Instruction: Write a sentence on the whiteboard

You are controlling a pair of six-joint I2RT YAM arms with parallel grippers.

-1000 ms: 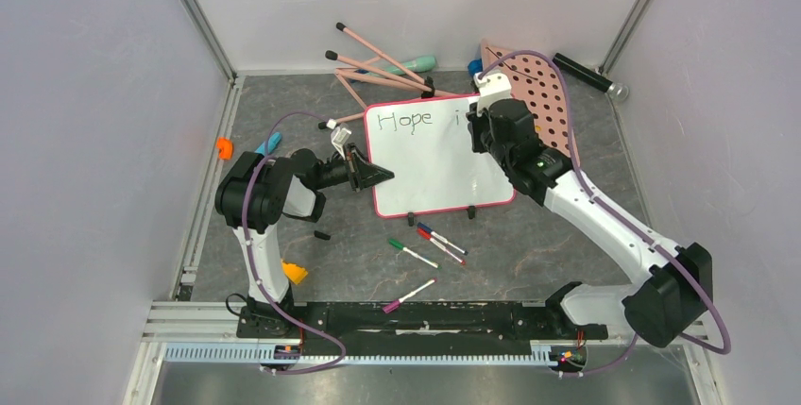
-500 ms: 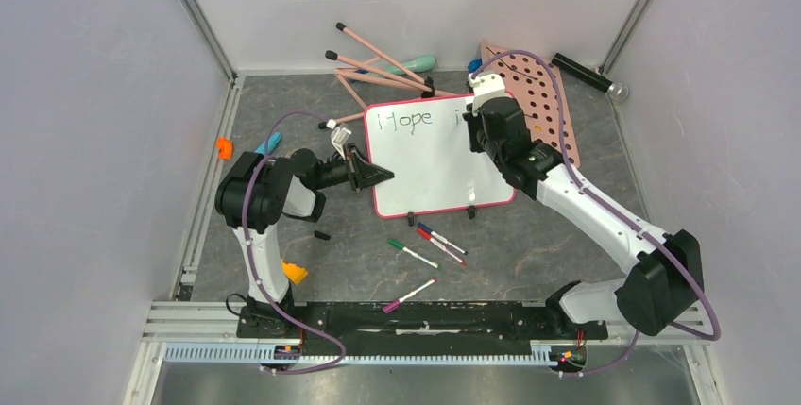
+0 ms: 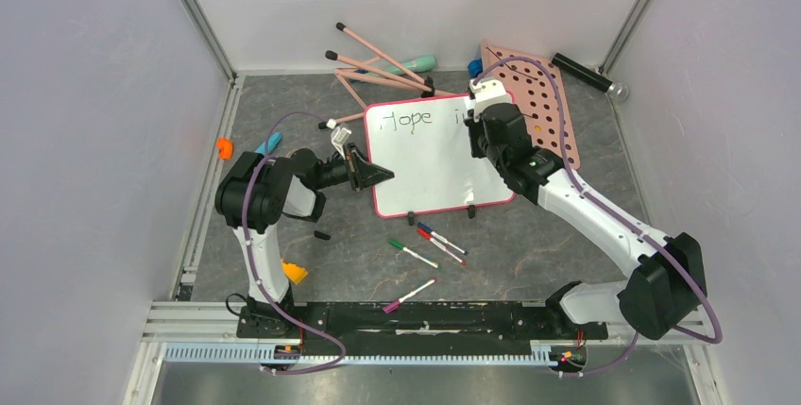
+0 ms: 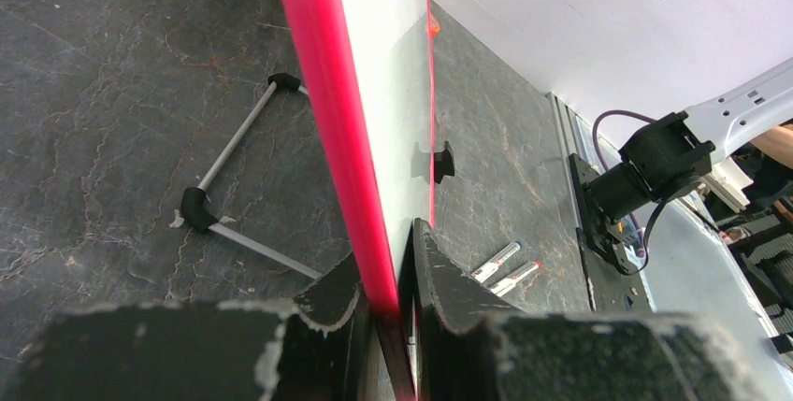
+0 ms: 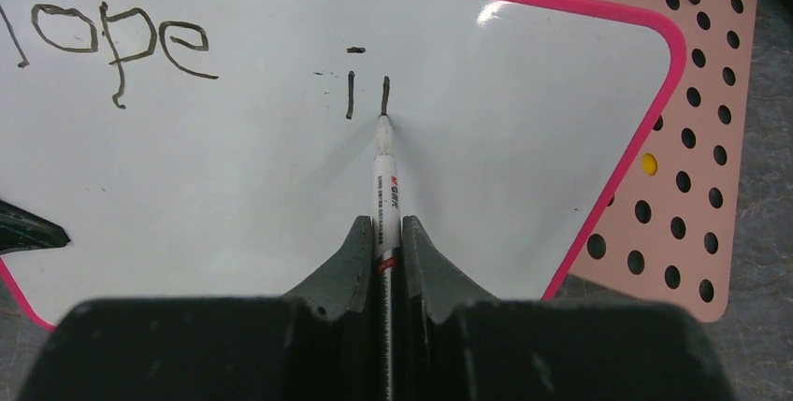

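Right claw (image 5: 383, 225) clenched on thin white black-tipped marker (image 5: 384, 172), tip touching glossy white pink-rimmed whiteboard (image 5: 524, 93) beside unfinished black "Hope i" sentence (image 5: 117, 41). Left claw (image 4: 391, 265) pinches whiteboard rim; whiteboard mid-far on grey bench (image 3: 359, 254). Risks: hard press skids whiteboard, crooking stroke; marker slips in grip.

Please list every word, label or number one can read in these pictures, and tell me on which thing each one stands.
"Hope": black handwriting on the whiteboard.
"i", then one lone stroke: further right on that board.
Print on the marker in the right gripper: too small to read.
Loose markers on the table: nothing legible.
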